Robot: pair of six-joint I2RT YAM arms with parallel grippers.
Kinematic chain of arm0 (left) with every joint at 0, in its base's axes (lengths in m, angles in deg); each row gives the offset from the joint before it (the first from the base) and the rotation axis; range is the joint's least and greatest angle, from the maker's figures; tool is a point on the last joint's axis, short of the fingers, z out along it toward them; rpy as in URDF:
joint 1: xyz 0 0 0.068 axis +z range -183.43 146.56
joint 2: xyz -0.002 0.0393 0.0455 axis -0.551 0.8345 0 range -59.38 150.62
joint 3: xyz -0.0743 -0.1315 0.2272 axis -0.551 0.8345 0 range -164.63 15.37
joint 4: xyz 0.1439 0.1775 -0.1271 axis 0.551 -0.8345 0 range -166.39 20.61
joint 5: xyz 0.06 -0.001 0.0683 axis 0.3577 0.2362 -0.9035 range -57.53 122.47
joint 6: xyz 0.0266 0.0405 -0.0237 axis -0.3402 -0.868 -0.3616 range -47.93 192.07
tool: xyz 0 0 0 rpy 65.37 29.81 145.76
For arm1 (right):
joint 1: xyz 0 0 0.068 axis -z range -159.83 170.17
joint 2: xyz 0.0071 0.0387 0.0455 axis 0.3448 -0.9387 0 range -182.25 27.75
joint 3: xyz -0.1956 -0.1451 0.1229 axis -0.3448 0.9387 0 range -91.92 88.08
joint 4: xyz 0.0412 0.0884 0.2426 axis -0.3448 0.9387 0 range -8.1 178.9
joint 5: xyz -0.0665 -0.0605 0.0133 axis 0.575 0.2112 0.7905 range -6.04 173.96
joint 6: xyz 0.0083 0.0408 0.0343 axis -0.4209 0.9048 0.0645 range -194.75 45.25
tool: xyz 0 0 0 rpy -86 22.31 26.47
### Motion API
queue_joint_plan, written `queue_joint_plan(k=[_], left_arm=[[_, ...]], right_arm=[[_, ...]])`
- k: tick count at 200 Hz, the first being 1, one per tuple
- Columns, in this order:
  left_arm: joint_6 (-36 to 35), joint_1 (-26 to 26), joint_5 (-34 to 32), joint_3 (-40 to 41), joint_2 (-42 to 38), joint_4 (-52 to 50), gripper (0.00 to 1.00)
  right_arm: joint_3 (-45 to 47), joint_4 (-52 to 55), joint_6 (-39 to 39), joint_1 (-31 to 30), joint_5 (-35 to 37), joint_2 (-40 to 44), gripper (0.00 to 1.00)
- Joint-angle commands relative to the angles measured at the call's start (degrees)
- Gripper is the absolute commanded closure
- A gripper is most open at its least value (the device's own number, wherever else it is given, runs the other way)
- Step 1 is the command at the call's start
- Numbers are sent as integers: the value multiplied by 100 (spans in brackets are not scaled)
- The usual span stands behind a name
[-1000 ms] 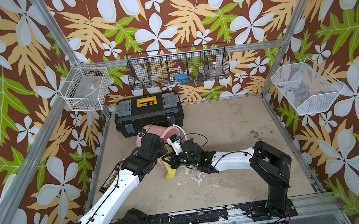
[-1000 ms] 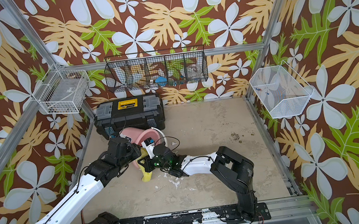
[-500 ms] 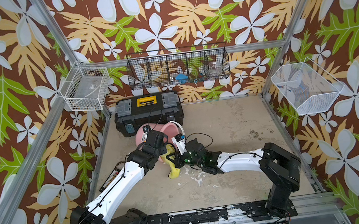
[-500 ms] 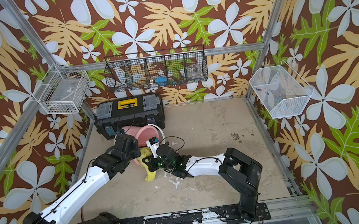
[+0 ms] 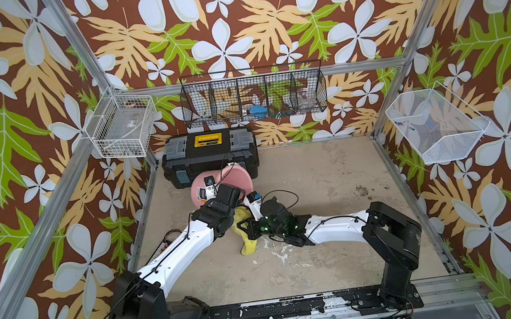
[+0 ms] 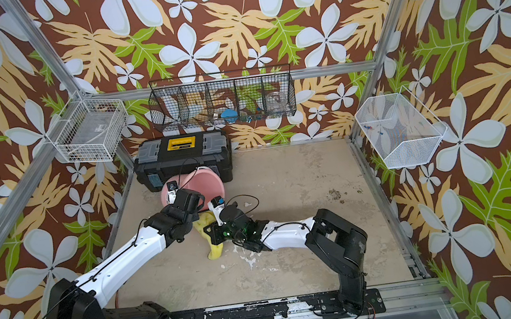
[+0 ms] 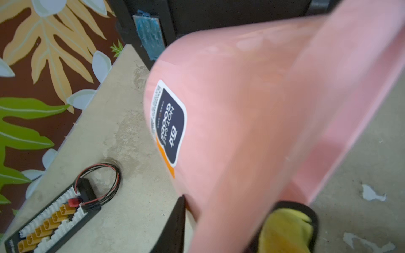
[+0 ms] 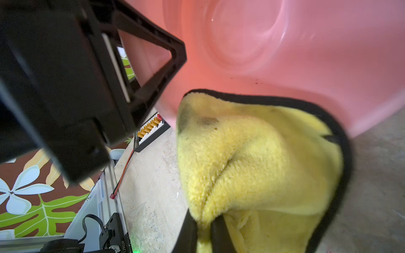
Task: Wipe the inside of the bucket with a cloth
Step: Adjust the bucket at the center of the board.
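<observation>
Bucket point(image 5: 233, 178) is tipped on the table point(image 5: 316, 175), just in front of the toolbox point(image 5: 210, 159); this is recorded in both top views. Left gripper point(image 5: 233, 192) is clamped on the bucket rim; outer finger point(image 7: 182, 219), near the label point(image 7: 171, 124), is shown only by the left wrist view; inner finger point(image 8: 157, 54) only by the right wrist view. Right gripper point(image 8: 203, 230) is pinched on the cloth point(image 8: 252, 164) at the bucket mouth; the cloth's lower end on the table is seen only from above.

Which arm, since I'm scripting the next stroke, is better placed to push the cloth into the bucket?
Right. The right gripper is shut on the cloth directly before the bucket's open mouth. The left gripper grips the bucket's rim, so it likely serves best steadying it.
</observation>
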Motion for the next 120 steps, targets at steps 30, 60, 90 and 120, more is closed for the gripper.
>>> queue_joint_plan(k=[30, 60, 90, 120], left_arm=[[-11, -15, 302, 200, -575, 544, 96], [118, -15, 689, 317, -746, 545, 100], [278, -29, 1125, 584, -1021, 593, 100], [473, -41, 1911, 898, -1539, 818, 100]], right_arm=[[134, 240, -157, 110, 424, 580, 100], [182, 601, -303, 114, 711, 1168, 100], [-126, 1272, -631, 153, 1181, 1745, 100], [-849, 2081, -1004, 278, 1493, 1711, 100]])
